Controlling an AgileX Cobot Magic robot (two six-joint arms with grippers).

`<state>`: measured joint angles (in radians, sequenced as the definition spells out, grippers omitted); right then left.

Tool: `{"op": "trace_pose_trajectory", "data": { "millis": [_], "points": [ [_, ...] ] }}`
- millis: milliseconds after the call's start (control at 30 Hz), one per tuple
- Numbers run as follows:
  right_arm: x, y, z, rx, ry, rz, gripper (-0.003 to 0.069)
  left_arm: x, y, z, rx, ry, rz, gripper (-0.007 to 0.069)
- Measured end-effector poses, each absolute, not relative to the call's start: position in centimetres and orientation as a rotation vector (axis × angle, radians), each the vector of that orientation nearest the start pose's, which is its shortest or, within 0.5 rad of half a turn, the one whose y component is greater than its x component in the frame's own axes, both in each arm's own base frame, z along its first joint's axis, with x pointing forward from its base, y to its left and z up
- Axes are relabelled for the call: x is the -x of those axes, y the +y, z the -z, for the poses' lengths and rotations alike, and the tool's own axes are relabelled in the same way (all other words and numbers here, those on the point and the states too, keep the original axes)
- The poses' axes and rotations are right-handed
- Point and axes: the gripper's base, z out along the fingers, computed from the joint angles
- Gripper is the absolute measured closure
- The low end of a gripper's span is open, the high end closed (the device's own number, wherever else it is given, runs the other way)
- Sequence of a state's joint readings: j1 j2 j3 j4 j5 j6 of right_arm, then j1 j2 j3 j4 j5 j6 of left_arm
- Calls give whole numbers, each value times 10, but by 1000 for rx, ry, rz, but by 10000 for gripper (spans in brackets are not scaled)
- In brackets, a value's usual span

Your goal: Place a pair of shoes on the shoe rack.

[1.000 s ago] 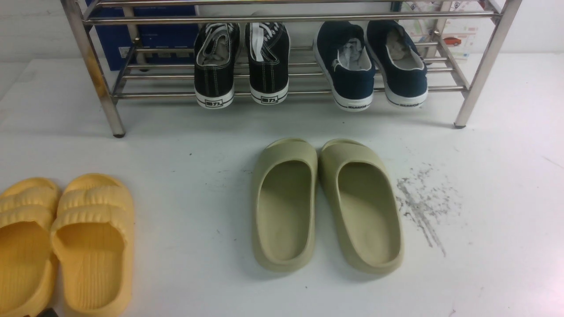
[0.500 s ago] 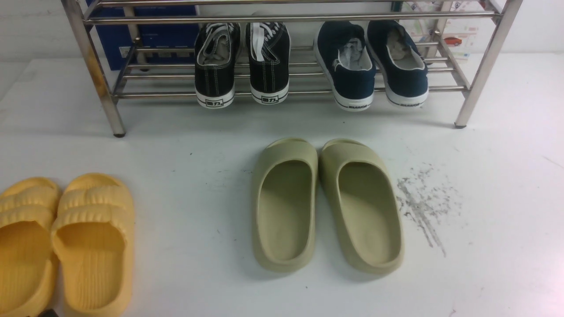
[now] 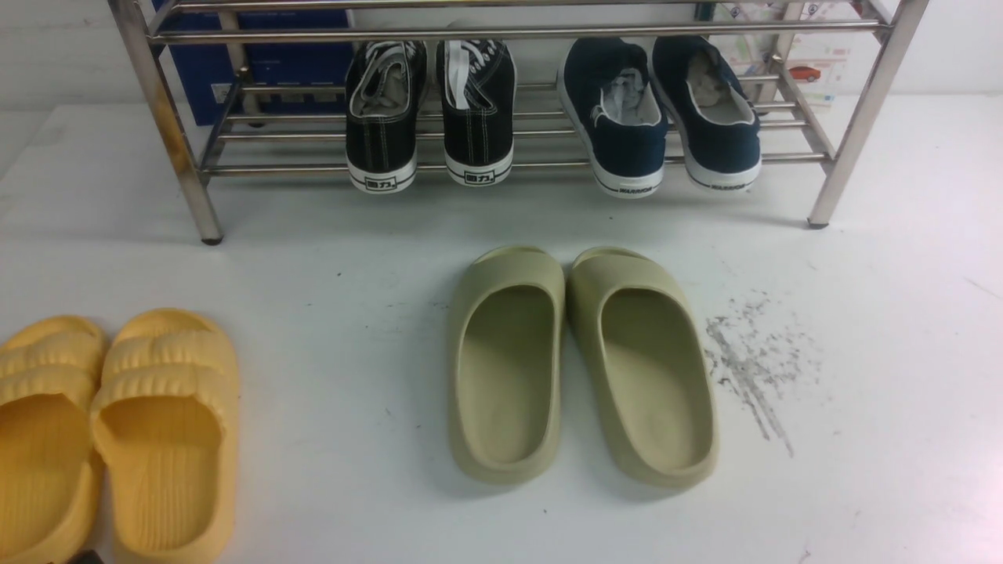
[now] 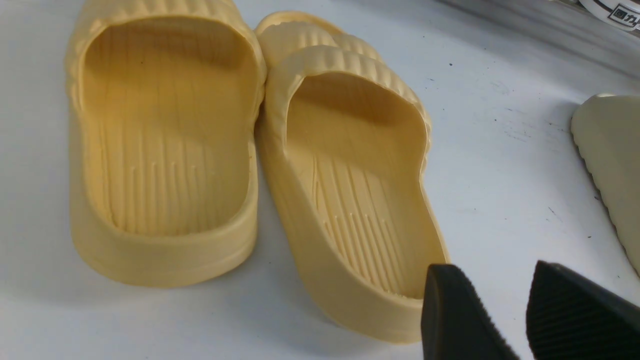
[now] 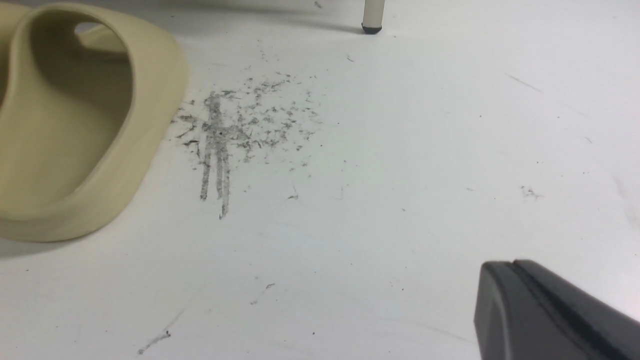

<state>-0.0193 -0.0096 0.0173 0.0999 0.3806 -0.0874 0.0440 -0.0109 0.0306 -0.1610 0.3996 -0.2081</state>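
Nearest, the left gripper [image 4: 482, 295] has its fingers spread beside a yellow ribbed slide [image 4: 350, 200], holding nothing, while the right gripper [image 5: 497, 262] has its fingertips pressed together over bare white surface; beyond the olive-green foam slides [image 3: 508, 462], the navy-blue canvas slip-on sneakers [image 3: 635, 149] rest on the lower tier of the silver metal shoe rack [image 3: 486, 34], toes inward, heels overhanging the front bar; their long axes run roughly front to back, so the placing looks finished, and any straightening would probably suit the right arm
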Motion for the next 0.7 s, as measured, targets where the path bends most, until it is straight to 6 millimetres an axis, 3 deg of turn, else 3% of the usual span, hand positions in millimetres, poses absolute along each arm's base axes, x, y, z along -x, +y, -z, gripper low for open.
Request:
{"op": "trace_pose_trajectory", "data": {
  "millis": [700],
  "points": [
    [-52,2,-174,3,1871,-25,636,-52,-3,-168,338,1878,271,386]
  ]
}}
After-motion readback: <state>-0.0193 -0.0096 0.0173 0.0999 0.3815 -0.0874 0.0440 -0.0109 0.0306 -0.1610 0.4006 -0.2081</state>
